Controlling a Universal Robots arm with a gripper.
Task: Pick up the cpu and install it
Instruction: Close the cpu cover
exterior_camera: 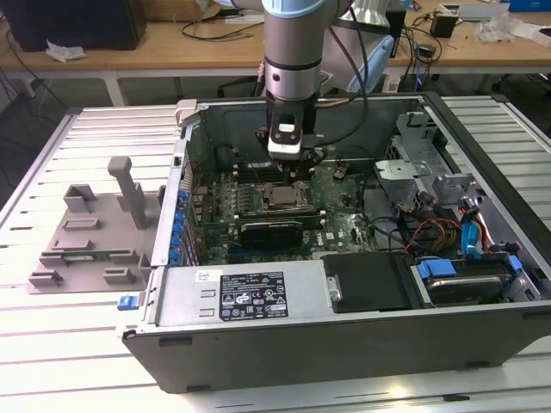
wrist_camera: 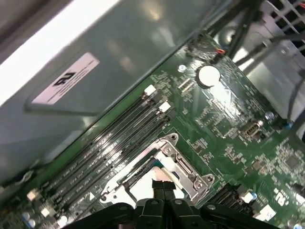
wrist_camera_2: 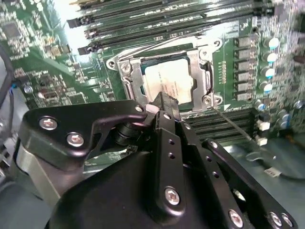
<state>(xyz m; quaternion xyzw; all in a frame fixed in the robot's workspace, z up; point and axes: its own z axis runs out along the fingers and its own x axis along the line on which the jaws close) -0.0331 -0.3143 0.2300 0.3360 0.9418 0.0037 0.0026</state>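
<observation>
One gripper (wrist_camera_2: 162, 101) seen lowered into one open computer case (exterior_camera: 344, 340), fingers pinched together, nothing gripped. One cpu (wrist_camera_2: 169, 82) seen laid flat, silvery top up, inside one socket frame (wrist_camera_2: 127, 80) on green motherboard (wrist_camera: 228, 138). Fingertips held right over cpu's edge; contact cannot be judged. One long black card (exterior_camera: 271, 230) seen just near of socket. One round silver battery (wrist_camera: 208, 75) spotted on board. One grey fixture (exterior_camera: 86, 232) seen outside case, at the exterior view's left.
</observation>
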